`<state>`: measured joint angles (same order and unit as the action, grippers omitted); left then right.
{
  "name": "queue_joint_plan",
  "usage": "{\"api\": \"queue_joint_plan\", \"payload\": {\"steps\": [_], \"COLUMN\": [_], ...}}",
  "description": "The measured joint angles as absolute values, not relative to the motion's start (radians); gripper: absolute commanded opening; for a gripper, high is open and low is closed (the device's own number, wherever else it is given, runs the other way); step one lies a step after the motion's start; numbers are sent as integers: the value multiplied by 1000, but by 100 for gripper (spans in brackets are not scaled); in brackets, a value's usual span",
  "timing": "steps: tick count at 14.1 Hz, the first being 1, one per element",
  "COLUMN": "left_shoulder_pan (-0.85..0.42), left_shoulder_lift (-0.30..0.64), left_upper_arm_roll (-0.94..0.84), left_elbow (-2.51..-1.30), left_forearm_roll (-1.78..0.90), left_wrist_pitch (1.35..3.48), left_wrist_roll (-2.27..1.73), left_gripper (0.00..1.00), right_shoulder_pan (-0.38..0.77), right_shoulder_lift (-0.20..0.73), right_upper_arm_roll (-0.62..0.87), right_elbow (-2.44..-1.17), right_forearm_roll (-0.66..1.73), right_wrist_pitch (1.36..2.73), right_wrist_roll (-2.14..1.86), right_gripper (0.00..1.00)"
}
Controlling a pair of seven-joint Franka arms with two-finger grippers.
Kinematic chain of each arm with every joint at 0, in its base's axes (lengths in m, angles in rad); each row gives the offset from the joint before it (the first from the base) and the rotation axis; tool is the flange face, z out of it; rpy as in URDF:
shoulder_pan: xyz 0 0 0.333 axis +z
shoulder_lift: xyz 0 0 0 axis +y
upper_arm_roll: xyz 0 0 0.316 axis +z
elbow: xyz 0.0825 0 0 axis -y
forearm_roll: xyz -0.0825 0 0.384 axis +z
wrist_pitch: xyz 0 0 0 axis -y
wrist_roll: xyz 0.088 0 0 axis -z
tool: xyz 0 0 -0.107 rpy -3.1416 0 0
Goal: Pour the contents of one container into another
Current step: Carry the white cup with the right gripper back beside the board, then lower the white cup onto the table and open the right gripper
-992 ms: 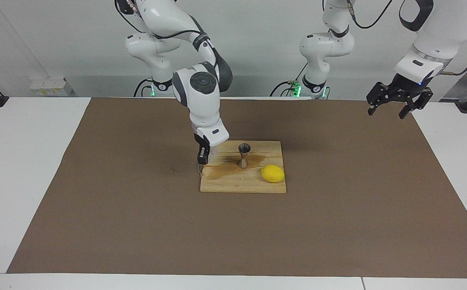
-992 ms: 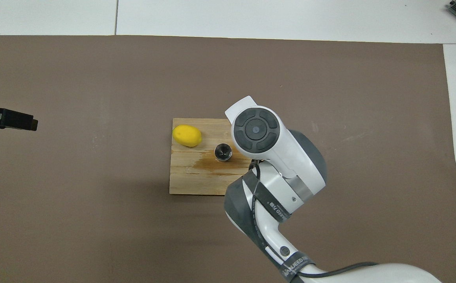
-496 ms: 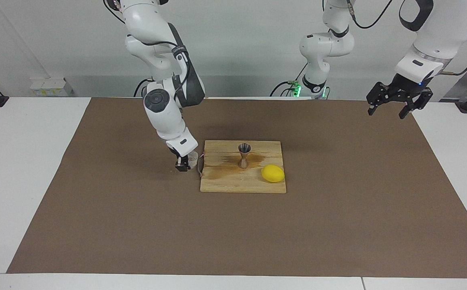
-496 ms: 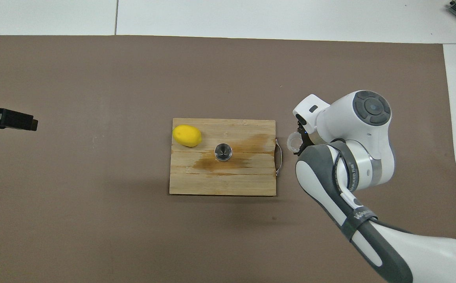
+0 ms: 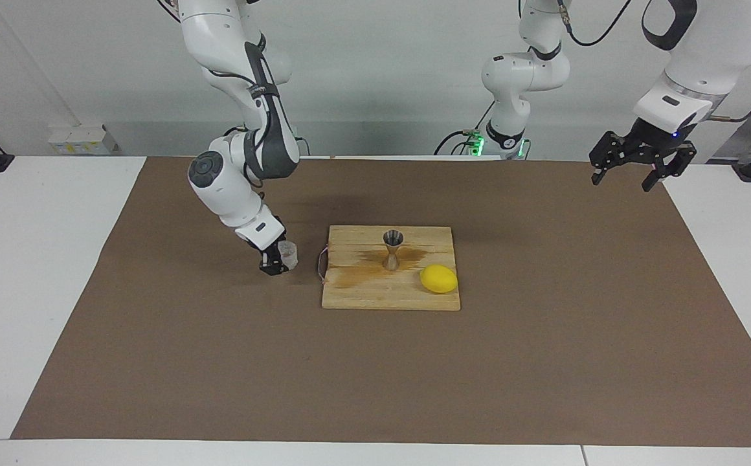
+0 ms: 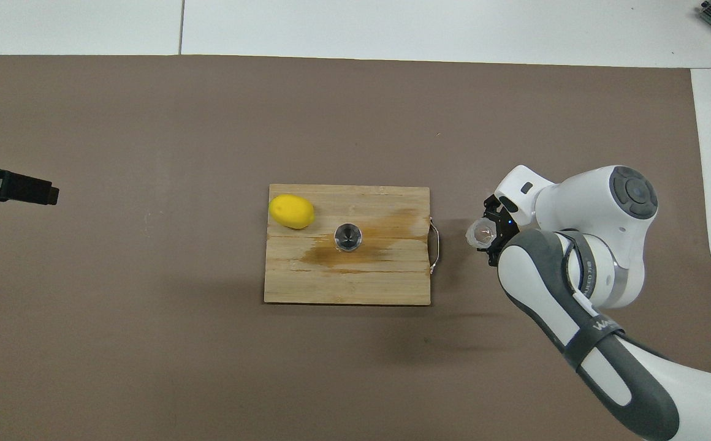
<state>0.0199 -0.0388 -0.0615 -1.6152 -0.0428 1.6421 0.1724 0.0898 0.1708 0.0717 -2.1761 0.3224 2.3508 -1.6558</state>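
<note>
While your right end effector (image 5: 278, 261) hangs low over the brown mat (image 5: 220, 362) just off the handle end of the wooden cutting board (image 5: 375, 294), it is clamped on the small translucent cup (image 5: 289, 254), whose crinkled walls show between the fingers; from overhead the cup's mouth faces toward the board, so it looks tipped, though you cannot tell from either view whether its base touches the mat. On the board, near its middle, you have the metal hourglass jigger (image 5: 393, 248) standing upright, open cone upward, on a dark wet-looking stain (image 5: 356, 275) that spreads across the wood toward the handle end. Also on the board, a yellow lemon (image 5: 439, 279) lies beside the jigger, toward the left arm's end of the table and a little farther from the robots than the jigger, apart from it. A thin metal handle (image 5: 320, 263) sticks out from the board's edge nearest the cup, with a gap of bare mat between it and the cup. Well apart from the board, your left end effector (image 5: 632, 169) waits up in the air over the mat's edge at the left arm's end of the white table (image 5: 32, 259), its fingers spread wide and holding nothing.
</note>
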Motion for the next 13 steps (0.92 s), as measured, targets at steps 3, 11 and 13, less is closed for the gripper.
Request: {"api": "queue_joint_plan", "payload": {"steps": [3,11,13], "left_shoulder_pan": [20,19,17], "left_shoulder_lift": [-39,-38,-38], "left_upper_arm_roll": [-61,-62,-63], "left_elbow": [-1616,-1619,-1619], "left_forearm_roll": [-43,-44,-45], "left_wrist_pitch": [1642,1642,1641], "left_wrist_roll": [176,178,179], "left_gripper": [100,100,100], "right_shoulder_pan": [75,59,60], "right_shoulder_lift": [164,164,165], "right_upper_arm_roll": [72,75,76], "right_elbow": [-2232,-2259,-2269], "right_forearm_roll": [440,466,466], "right_wrist_pitch": [2422,2496,2512], "right_wrist_roll": [-1781,-1826,-1826], "right_gripper": [0,0,0]}}
